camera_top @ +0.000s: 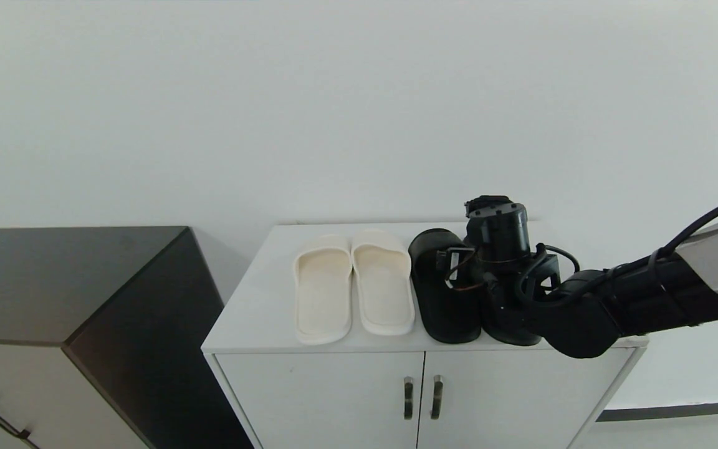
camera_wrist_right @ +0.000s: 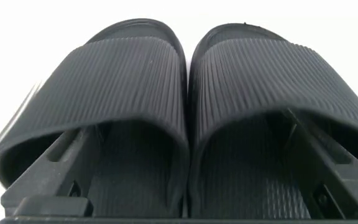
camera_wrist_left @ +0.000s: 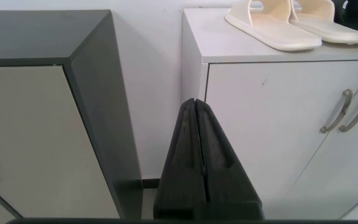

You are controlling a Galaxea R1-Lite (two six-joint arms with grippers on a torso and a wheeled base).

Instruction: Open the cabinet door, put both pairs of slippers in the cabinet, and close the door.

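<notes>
We see the white cabinet (camera_top: 253, 315) with both doors (camera_top: 321, 399) shut and their two handles (camera_top: 422, 397) side by side at the middle seam. On its top stand both pairs, toes toward the back edge and heels close to the front edge. The cream slippers (camera_top: 353, 287) sit about the middle of the top, and the black slippers (camera_top: 443, 299) are just beside them toward the right edge. The right gripper (camera_top: 480, 284) is at the black pair. In the right wrist view its fingers (camera_wrist_right: 55, 165) are spread wide, one pushed under the ribbed strap of each black slipper, with the two inner strap walls between them; nothing is pinched yet. The left gripper (camera_wrist_left: 195, 106) hangs low off the cabinet's left front corner, its fingers (camera_wrist_left: 213, 155) pressed flat together with nothing between them. It faces the gap between the white cabinet and a dark cabinet (camera_top: 85, 280) that stands to the left. A plain pale wall (camera_top: 359, 112) rises behind both.
</notes>
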